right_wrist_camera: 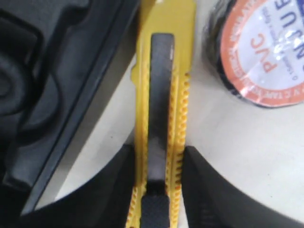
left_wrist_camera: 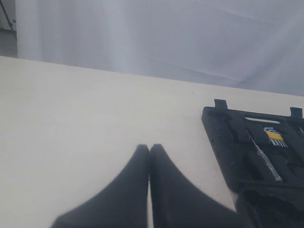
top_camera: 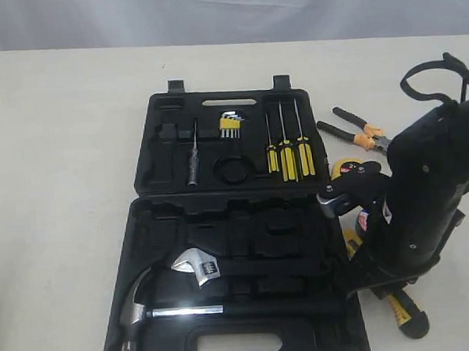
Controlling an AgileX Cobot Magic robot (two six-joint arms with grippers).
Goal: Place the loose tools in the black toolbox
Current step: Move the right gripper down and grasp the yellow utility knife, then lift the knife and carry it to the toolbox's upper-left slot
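Note:
The black toolbox [top_camera: 141, 223] lies open in the middle of the table. Right beside its right edge lies the yellow-black utility knife [right_wrist_camera: 164, 85], its end showing under the right arm [top_camera: 408, 312]. My right gripper [right_wrist_camera: 159, 152] is shut on the knife, one finger pressed to each side. The dark tape roll [right_wrist_camera: 266, 52] lies just beyond it, mostly hidden by the arm in the exterior view. The yellow tape measure [top_camera: 346, 169] and the pliers [top_camera: 357, 131] lie farther back on the right. My left gripper [left_wrist_camera: 149, 148] is shut and holds nothing, left of the toolbox [left_wrist_camera: 228, 142].
In the toolbox sit a silver claw hammer [top_camera: 139, 309], an adjustable wrench [top_camera: 197, 266], three yellow-black screwdrivers [top_camera: 285, 151], hex keys [top_camera: 230, 125] and a thin screwdriver [top_camera: 192, 158]. The right arm [top_camera: 431, 192] hangs over the table's right side.

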